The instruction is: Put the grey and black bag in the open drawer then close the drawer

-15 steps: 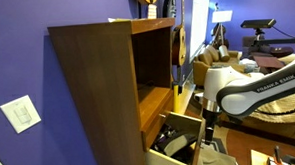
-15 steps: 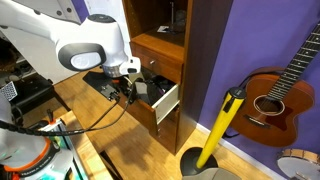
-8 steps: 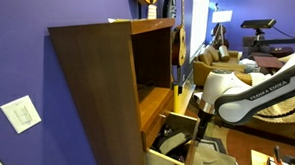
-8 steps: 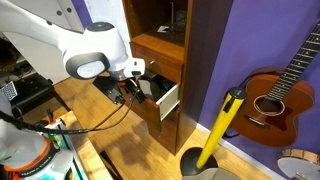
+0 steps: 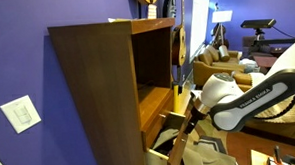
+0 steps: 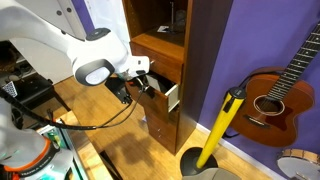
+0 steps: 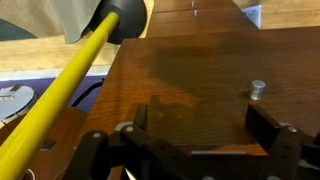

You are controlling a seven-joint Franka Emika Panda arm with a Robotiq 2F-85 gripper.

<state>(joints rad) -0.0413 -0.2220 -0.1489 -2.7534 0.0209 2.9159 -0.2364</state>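
In an exterior view, gripper (image 6: 143, 88) bears on the drawer (image 6: 165, 98) front, likely to push it shut; guitar (image 6: 275, 95) far right. In an exterior view, the drawer sits low in the tall cabinet (image 5: 98, 85), purple wall (image 5: 16, 58) left. Wrist view: fingers (image 7: 268, 122) spread wide, empty; knob (image 7: 257, 88) right. Grey and black bag visible inside the drawer

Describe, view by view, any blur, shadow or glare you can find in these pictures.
Wrist view: the yellow pole looks soft, the claw is a dark silhouette, the drawer front shows patchy sheen. In an exterior view the arm casts a shadow on the floor.
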